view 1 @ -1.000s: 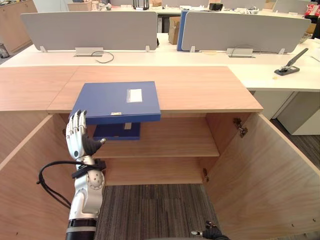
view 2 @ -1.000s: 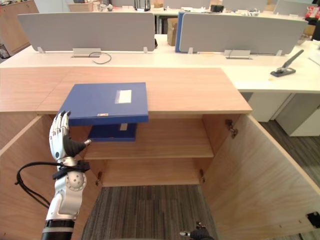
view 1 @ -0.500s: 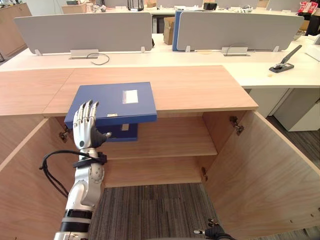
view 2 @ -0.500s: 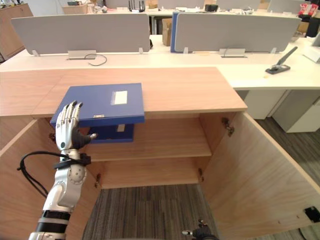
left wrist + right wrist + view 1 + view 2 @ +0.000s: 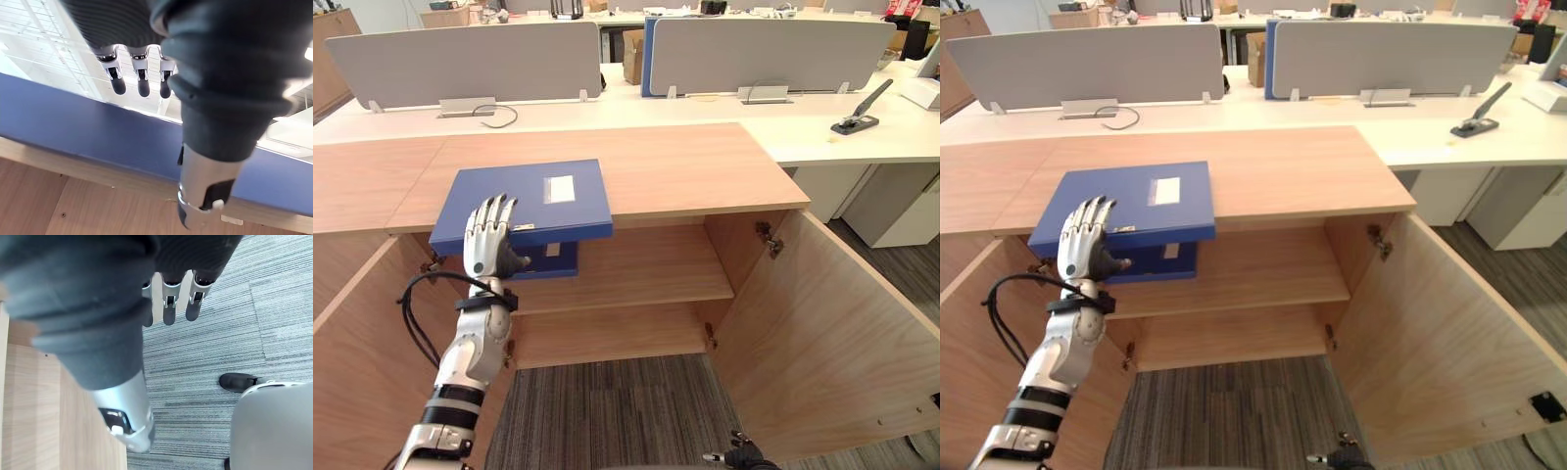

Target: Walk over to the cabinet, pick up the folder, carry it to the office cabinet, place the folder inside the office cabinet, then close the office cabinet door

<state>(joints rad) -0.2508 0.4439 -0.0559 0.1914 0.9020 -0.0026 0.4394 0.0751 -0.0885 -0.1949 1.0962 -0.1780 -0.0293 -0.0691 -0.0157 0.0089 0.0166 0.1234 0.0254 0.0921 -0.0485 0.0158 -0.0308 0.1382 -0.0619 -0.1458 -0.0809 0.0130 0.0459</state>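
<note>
A blue folder (image 5: 538, 196) lies flat on the wooden cabinet top (image 5: 685, 166), its front edge jutting out over the open cabinet. My left hand (image 5: 489, 240) is raised upright right at that front edge, open, fingers straight, their tips over the folder's near left part. In the left wrist view the fingertips (image 5: 142, 83) stand above the folder's blue edge (image 5: 98, 142), the thumb below it. A second blue folder (image 5: 553, 262) rests on the upper shelf inside. My right hand (image 5: 739, 455) hangs low over the carpet, fingers (image 5: 168, 308) relaxed.
Both cabinet doors stand wide open, the right door (image 5: 832, 313) and the left door (image 5: 362, 343). Behind the cabinet runs a white desk with grey dividers (image 5: 470, 59) and a black stapler-like tool (image 5: 860, 110) at the right. Grey carpet lies below.
My left hand has slid sideways along the folder's front edge, fingertips now over the folder. The camera has shifted a little; the folder stays put.
</note>
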